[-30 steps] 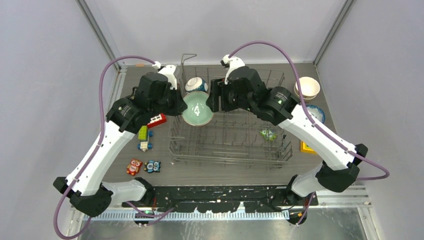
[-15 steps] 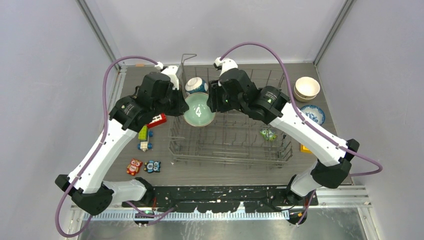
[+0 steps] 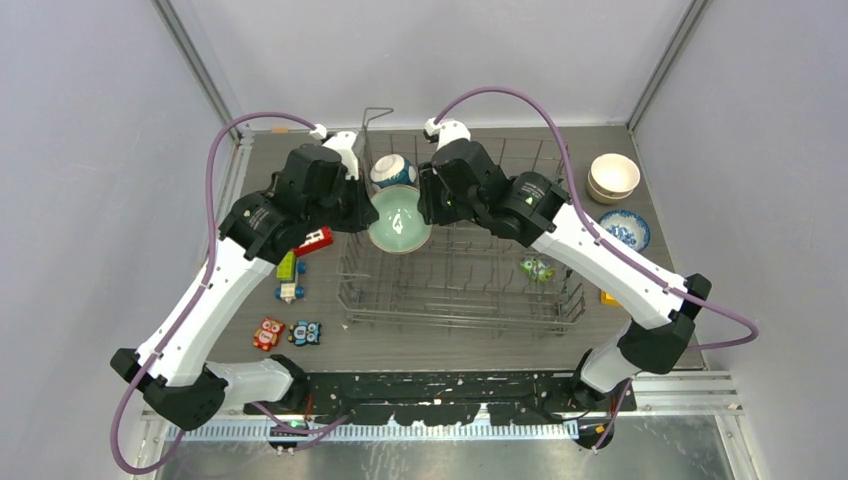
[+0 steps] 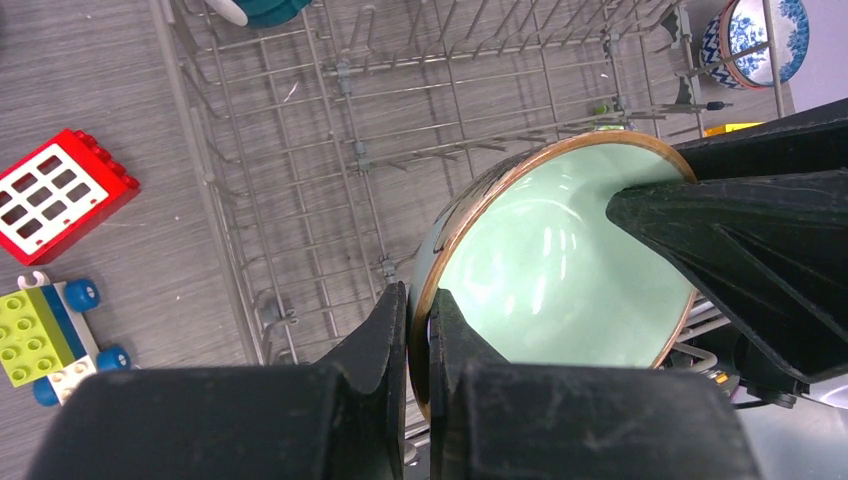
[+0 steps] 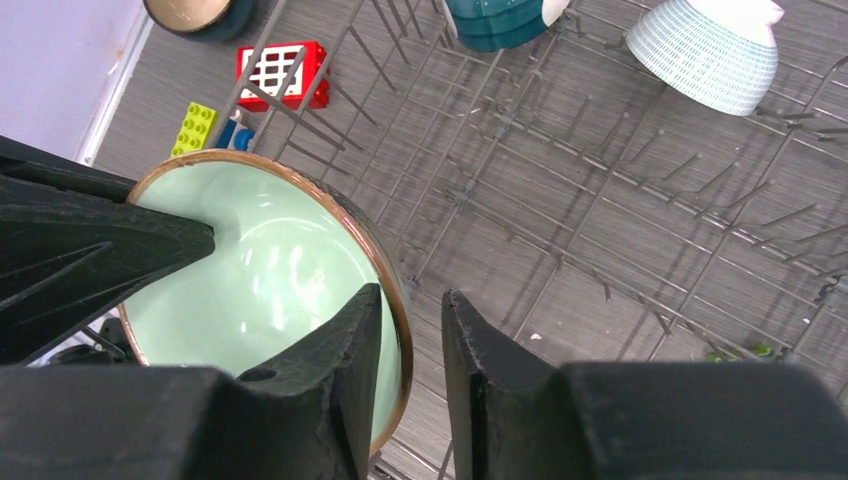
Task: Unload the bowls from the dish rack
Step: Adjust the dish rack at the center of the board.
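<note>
The left pincer is pinched tight on the copper-edged rim of the pale mint green bowl, one finger inside the bowl and one outside. The right pincer straddles the opposite side of the same rim. Its inner finger lies against the glazed inside, and a narrow gap shows between the rim and the outer finger, so it is partly open and not clamped.

The bowl is held roughly level between the two pincers, its hollow facing up toward the overhead camera, over the far-left part of the dish rack. Whether its underside touches the tines cannot be told.

Just beyond it, at the far-left of the rack, a dark teal bowl sits among the tines. The right wrist view also shows a pale ribbed bowl upside down in the rack. A small green toy lies in the rack's right part.

On the worktop to the right of the rack stand stacked cream bowls, with a blue-and-white bowl just nearer. To the left of the rack lie a red block and a yellow-green toy car.
</note>
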`<state>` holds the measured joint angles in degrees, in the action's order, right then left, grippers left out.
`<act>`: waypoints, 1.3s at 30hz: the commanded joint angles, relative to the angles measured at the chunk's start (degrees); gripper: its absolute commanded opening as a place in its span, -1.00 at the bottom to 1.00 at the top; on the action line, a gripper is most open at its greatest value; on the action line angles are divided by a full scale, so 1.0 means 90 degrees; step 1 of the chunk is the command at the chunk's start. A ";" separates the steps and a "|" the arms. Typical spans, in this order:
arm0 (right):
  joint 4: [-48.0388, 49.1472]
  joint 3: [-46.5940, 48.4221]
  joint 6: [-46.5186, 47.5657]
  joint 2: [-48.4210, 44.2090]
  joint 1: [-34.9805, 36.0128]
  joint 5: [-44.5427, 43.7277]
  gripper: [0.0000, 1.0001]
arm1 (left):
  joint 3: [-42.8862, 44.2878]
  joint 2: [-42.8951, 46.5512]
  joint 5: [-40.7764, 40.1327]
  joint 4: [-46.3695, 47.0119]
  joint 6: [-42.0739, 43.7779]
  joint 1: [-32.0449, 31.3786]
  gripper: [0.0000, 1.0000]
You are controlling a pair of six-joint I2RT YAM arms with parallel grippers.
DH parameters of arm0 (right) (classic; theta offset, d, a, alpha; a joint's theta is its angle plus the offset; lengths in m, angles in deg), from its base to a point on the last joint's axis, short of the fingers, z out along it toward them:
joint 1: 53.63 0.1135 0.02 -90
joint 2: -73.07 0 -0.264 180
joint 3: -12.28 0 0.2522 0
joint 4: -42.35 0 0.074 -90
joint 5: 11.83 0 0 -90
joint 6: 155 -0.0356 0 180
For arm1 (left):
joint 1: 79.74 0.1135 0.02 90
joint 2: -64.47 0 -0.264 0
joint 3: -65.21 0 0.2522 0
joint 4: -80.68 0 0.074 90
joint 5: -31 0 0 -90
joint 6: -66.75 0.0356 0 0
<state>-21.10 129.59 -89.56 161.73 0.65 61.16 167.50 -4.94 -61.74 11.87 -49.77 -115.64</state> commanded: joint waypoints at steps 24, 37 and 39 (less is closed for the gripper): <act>-0.0093 -0.0198 0.0608 -0.0338 0.0041 -0.0985 -0.98 | -0.0161 0.0492 0.0511 0.1088 -0.0316 -0.0023 0.93; -0.1458 -0.1114 0.0853 -0.2598 -0.1026 -0.2310 -0.98 | -0.1162 0.1509 -0.1379 0.1094 -0.0023 -0.0016 0.99; -0.1612 -0.1280 0.0737 -0.2995 -0.1333 -0.2548 -0.98 | -0.1438 0.1708 -0.1497 0.1286 -0.0054 -0.0023 0.99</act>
<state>-34.12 119.10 -81.23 142.78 -6.85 45.20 157.86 7.28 -68.67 20.07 -51.06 -115.68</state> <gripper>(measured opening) 0.072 0.996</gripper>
